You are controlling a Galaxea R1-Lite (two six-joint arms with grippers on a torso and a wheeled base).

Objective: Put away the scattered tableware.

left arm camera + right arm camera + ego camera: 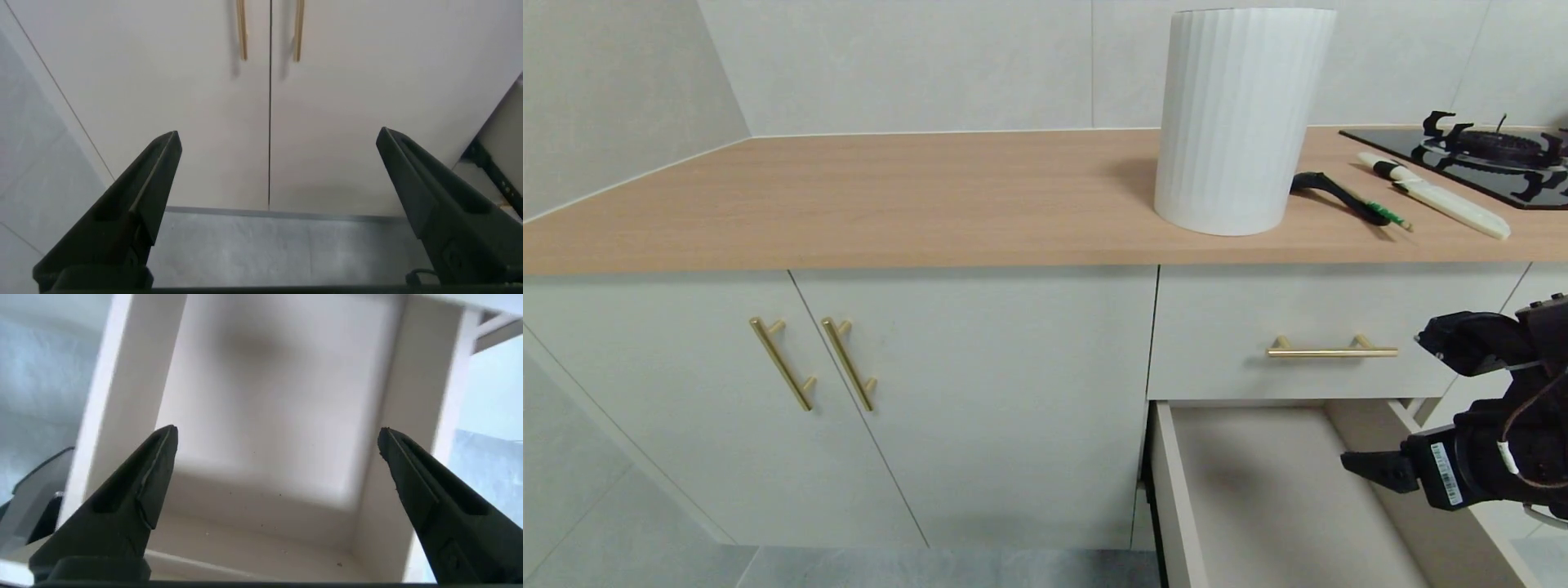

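On the wooden counter [890, 196] lie a black-handled utensil [1327, 189] with a thin green-tipped stick [1390, 215] and a long cream knife [1441, 198], both to the right of a tall white ribbed container [1235, 122]. Below them the lower drawer [1170, 490] stands pulled out, its inside bare. My right gripper [1384, 400] hangs open over the drawer's right side, holding nothing; the right wrist view looks between its fingers [143, 490] down onto the drawer floor [278, 392]. My left gripper [278, 139] is open and faces the cabinet doors [270, 98].
A black hob [1486, 155] with a pan support sits at the counter's far right. A shut drawer with a gold handle [1331, 351] is above the open one. Two cabinet doors with gold handles [813, 363] fill the left. Grey floor [278, 245] lies below.
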